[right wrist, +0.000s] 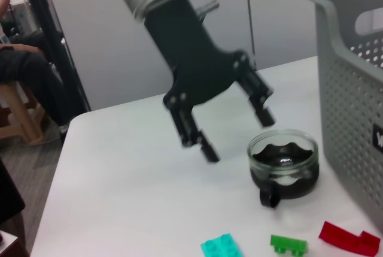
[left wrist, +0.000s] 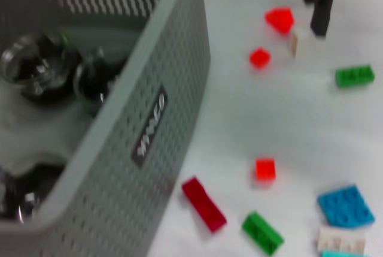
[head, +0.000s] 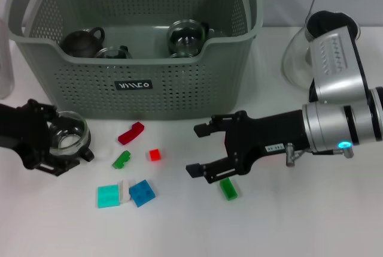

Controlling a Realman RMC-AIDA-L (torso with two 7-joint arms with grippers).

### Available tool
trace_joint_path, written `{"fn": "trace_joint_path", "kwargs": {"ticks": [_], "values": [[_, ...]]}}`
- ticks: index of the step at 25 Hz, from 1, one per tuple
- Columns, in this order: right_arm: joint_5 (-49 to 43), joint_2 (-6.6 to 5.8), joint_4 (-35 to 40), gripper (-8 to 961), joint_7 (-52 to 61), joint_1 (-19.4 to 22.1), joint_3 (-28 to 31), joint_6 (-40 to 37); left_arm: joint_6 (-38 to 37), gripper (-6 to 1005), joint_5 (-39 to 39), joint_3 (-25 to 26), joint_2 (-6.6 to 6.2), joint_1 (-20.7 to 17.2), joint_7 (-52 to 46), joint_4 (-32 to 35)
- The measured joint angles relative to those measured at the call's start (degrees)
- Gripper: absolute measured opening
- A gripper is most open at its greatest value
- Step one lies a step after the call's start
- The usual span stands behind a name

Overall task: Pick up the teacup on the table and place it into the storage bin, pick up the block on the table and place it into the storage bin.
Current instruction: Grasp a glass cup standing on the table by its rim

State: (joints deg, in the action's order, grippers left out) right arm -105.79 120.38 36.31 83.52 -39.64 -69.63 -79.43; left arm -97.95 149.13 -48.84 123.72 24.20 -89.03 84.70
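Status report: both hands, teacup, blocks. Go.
Left hand open near the glass teacup, cup on table. Right hand open above the green block. Storage bin behind, path clear.

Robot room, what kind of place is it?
Probably an indoor robot test room or lab. A white table holds toy blocks like the red block, a glass teacup and a storage bin. A person sits behind by a plain wall.
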Motion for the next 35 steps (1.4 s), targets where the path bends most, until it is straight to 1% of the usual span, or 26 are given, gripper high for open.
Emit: {"fn": "trace_joint_path", "kwargs": {"ticks": [3, 6, 11, 15, 19, 24, 27, 32, 35], "values": [[0.3, 0.02, 0.0, 930, 0.4, -0.5, 0.4, 0.3, 1.7, 829, 2.6, -1.7, 0.61, -0.3, -0.4, -0.4], [0.7, 0.03, 0.0, 930, 0.4, -0.9, 0.5, 0.6, 3.5, 829, 3.7, -3.9, 0.61, -0.7, -0.9, -1.1], [0.9, 0.03, 0.0, 930, 1.0, -1.0, 0.6, 1.2, 7.4, 828, 7.2, -6.4, 0.56, 0.0, -2.1, -3.2], [1.3, 0.03, 0.0, 929, 1.9, -1.1, 0.6, 1.2, 10.3, 828, 8.0, -8.4, 0.56, 0.2, -2.2, -4.4], [1.4, 0.03, 0.0, 929, 2.6, -1.1, 0.6, 1.1, 10.7, 828, 8.9, -9.3, 0.4, 0.9, -1.9, -6.2], [2.1, 0.03, -1.0, 928, 2.6, -1.1, 0.4, 1.2, 11.5, 827, 12.2, -9.2, 0.2, 3.2, -2.0, -10.3], [2.9, 0.02, -1.4, 928, 2.6, -1.1, 0.2, 1.2, 11.6, 827, 12.9, -8.9, -0.12, 4.4, -2.2, -12.3], [3.0, 0.03, -1.8, 929, 2.6, -0.9, 0.1, 1.2, 11.5, 827, 13.1, -8.2, -1.64, 7.2, -4.7, -16.3], [3.0, 0.03, -2.2, 927, 2.6, -0.8, 0.3, 1.2, 11.8, 826, 13.1, -8.1, -2.13, 8.4, -6.4, -17.8]]}}
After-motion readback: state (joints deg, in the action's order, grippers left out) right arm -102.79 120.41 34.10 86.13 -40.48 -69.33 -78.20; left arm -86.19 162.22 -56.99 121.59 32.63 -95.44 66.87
